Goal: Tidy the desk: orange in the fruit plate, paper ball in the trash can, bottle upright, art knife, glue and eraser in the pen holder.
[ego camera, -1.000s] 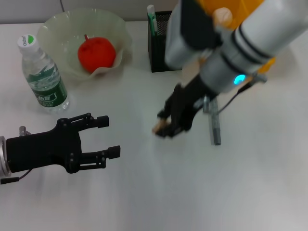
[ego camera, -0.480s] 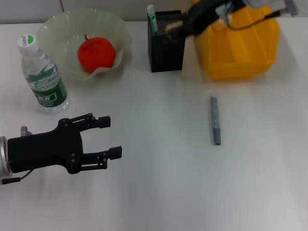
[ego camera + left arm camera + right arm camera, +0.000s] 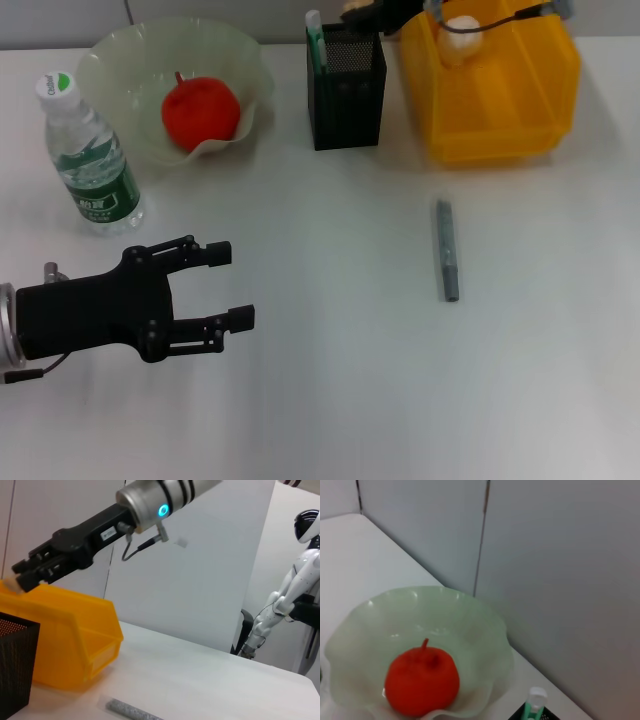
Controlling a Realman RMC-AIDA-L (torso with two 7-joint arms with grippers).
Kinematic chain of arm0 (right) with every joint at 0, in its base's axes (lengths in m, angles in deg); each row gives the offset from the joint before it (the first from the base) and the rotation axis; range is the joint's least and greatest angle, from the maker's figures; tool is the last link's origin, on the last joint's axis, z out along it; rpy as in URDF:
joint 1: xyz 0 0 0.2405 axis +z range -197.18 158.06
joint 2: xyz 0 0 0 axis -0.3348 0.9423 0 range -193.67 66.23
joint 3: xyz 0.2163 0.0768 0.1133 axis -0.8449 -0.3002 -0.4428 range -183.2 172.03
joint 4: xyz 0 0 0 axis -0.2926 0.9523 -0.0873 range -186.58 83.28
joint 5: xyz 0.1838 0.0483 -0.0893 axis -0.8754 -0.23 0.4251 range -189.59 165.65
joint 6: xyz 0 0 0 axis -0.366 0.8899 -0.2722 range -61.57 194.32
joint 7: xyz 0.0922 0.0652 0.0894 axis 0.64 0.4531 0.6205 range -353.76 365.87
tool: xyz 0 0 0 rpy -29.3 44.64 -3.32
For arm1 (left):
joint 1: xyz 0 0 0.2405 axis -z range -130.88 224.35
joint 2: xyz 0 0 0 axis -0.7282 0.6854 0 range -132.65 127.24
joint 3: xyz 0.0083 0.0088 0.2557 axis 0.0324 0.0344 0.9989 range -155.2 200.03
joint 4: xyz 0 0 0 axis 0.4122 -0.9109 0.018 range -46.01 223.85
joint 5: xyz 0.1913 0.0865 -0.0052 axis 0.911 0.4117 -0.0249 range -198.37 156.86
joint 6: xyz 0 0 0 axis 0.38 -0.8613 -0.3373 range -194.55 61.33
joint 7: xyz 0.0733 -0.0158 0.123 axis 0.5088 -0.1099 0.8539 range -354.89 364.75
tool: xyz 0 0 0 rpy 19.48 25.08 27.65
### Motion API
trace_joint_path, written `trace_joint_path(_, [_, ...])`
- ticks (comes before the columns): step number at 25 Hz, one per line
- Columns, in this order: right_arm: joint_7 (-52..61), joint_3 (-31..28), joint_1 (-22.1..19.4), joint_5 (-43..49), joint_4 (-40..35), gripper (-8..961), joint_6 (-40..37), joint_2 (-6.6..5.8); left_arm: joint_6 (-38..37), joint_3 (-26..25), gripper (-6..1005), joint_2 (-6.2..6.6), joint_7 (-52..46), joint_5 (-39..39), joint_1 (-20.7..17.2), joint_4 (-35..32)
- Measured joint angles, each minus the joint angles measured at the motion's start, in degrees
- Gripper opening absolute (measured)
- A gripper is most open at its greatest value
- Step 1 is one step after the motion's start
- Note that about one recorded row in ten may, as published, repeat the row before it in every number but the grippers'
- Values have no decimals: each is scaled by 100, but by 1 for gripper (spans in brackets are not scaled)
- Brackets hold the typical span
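My right gripper (image 3: 362,12) is at the far edge of the view, just above the back rim of the black mesh pen holder (image 3: 345,88), and is shut on the tan eraser (image 3: 351,9). The left wrist view shows it too (image 3: 29,574), with the eraser (image 3: 10,584) at its tips. A green-and-white glue stick (image 3: 316,40) stands in the holder. The grey art knife (image 3: 447,251) lies on the table. The orange (image 3: 200,110) sits in the fruit plate (image 3: 112,52). The bottle (image 3: 88,160) stands upright. The paper ball (image 3: 462,26) lies in the yellow trash can (image 3: 500,110). My left gripper (image 3: 232,285) is open and empty at the near left.
The trash can stands right beside the pen holder at the back right. The bottle stands close to the fruit plate at the far left. A white humanoid figure (image 3: 295,580) stands beyond the table.
My right gripper carried the eraser from the middle of the table up and back to above the pen holder. The left arm has not moved.
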Motion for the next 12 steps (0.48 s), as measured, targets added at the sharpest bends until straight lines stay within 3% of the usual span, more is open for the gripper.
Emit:
trace_joint_path(5, [-6,353,40,-15,296,514,463,13,0,-4,841,-6,11,0,-2,0])
trace_joint_path(12, [-4,376,30,-44,314,525,496,31,1,-7,841,-8,13,0,3,0])
